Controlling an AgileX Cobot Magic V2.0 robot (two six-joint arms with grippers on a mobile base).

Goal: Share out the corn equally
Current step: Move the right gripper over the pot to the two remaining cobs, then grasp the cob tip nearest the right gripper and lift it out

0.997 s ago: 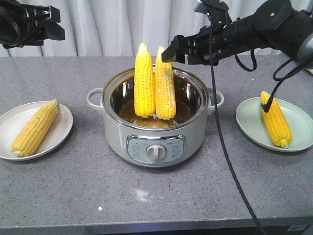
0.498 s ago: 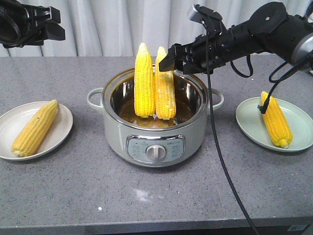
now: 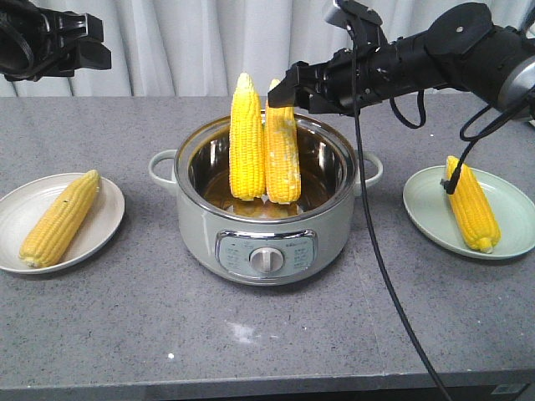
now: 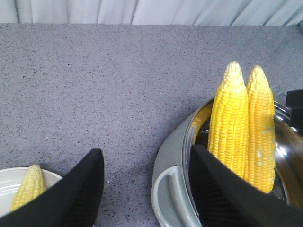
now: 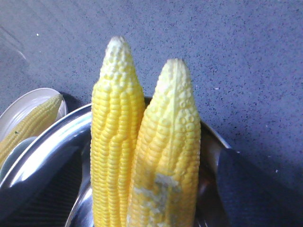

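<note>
Yellow corn point(image 3: 282, 159) stands upright; the right tool point(image 3: 282, 93), spread wide, has apparently shifted slightly.

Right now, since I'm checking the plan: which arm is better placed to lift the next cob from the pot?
Right. The right gripper, open, is at the tip of one cob in the pot; the left gripper hangs far off at the far left.

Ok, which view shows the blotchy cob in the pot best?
Right wrist: the blotchy cob is close-up, tip clear between the open jaws, though its base is cropped. The front view shows it small, upright in the pot, tip overlapped by the right gripper. Left wrist shows it smaller, beside the other cob.
</note>
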